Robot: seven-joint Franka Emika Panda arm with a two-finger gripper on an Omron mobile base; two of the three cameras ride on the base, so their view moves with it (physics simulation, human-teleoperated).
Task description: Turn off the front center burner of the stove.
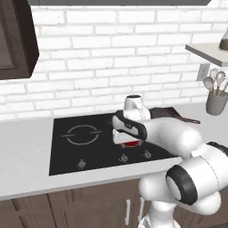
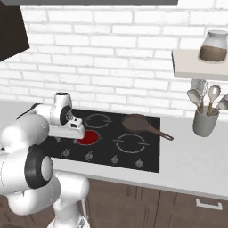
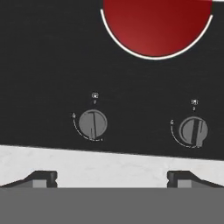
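The stove [image 2: 147, 153] lay flush in the grey counter [image 2: 191, 169] under a white brick wall. Its front center burner [image 2: 88, 137] glowed solid red; in the right base view the disc sat just right of the arm's wrist, and in the left base view only a sliver of red [image 1: 130, 143] showed beneath the hand, the rest hidden by the arm. In the hand view the burner [image 3: 156, 24] was cut off by the top edge, so only its lower arc and thin ring were visible.

The gripper [image 3: 112, 178] hung above the front edge of the stove, its two dark fingertips [image 3: 41, 178] wide apart with nothing between them, over the counter strip. Neither tip touched a knob. The left knob [image 3: 92, 124] and the right knob [image 3: 193, 130] stood between the tips and the burner, each with a small icon above it too tiny to read; the right knob's bar was tilted slightly off upright.

A pan [image 2: 138, 123] rested on the back right burner, its handle pointing right; in the left base view it was partly hidden behind the arm. A utensil holder [image 2: 205, 120] stood on the counter well right of the stove, below a shelf [image 2: 196, 67] bearing a jar [image 2: 213, 46]
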